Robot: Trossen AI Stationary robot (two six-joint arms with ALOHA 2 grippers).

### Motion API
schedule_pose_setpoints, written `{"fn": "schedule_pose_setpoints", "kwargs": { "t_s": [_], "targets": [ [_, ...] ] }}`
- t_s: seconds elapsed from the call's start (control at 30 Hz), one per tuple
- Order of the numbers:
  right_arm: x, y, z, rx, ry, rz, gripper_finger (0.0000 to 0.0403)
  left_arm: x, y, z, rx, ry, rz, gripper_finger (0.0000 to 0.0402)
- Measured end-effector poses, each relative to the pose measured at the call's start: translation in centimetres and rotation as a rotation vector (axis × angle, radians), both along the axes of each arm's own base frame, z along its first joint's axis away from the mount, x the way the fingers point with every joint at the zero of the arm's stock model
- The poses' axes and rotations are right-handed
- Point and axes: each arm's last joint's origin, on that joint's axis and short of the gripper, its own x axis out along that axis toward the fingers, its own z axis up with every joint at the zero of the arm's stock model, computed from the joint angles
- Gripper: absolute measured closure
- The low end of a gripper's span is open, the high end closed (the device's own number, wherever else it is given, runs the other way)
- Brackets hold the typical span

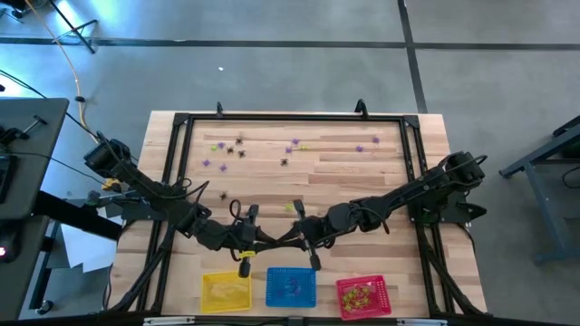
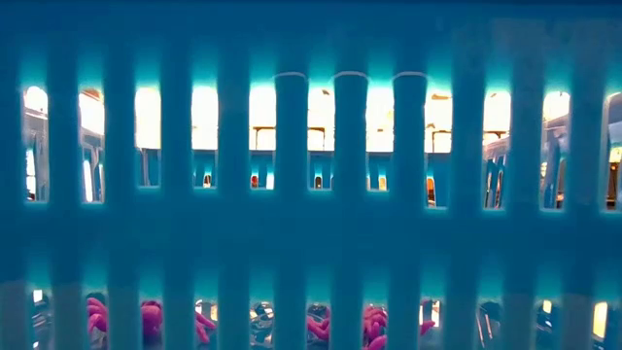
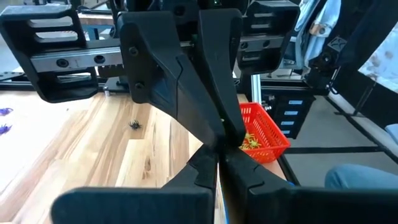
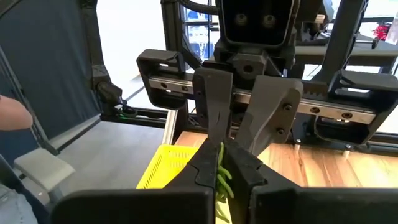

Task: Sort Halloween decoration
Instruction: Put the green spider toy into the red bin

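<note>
My two grippers meet tip to tip above the near middle of the table, left gripper (image 1: 276, 238) and right gripper (image 1: 297, 234), both shut on one yellow-green trinket (image 4: 221, 173). Loose black, purple and yellow-green trinkets (image 1: 237, 145) lie scattered on the far half of the wooden table (image 1: 344, 181). One black trinket (image 3: 134, 124) lies on the wood beyond the left gripper (image 3: 217, 157). Along the near edge stand a yellow basket (image 1: 225, 292), a blue basket (image 1: 291, 286) and a red basket (image 1: 362, 295) that holds yellow-green trinkets. My left gripper comes in level from the table's left and pinches the trinket's far end (image 4: 221, 147) between its two fingertips; the trinket is clear of the table. My right gripper (image 4: 222, 180) comes in level from the table's right and pinches the same trinket's near part (image 4: 219, 169) between its fingers. Green legs stick out between them.
The low view is filled by the blue basket's wall (image 2: 311, 243), with purple trinkets (image 2: 97, 316) inside at the bottom. A black frame (image 1: 290, 118) runs around the table. Part of a person (image 3: 360, 177) shows beside the table.
</note>
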Motion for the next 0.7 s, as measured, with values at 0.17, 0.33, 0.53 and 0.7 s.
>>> {"fn": "schedule_pose_setpoints", "kwargs": {
  "t_s": [0.17,0.33,0.53,0.7],
  "targets": [
    [0.0,0.0,0.0,0.003,0.001,-0.001,0.0401,0.0,0.0,0.0,-0.007,-0.004,0.011,0.0368],
    [-0.2,-0.2,0.1,0.073,0.055,-0.035,0.0402,-0.2,0.2,0.1,0.015,0.009,0.017,0.0322],
    [-3.1,-0.5,0.4,0.284,0.360,-0.231,0.0402,-1.3,0.3,-0.1,0.012,0.110,-0.004,0.0289],
    [-6.4,1.5,0.2,0.593,0.619,-0.349,0.0402,-1.7,0.2,-1.0,-0.070,0.211,-0.016,0.0288]
  ]
}}
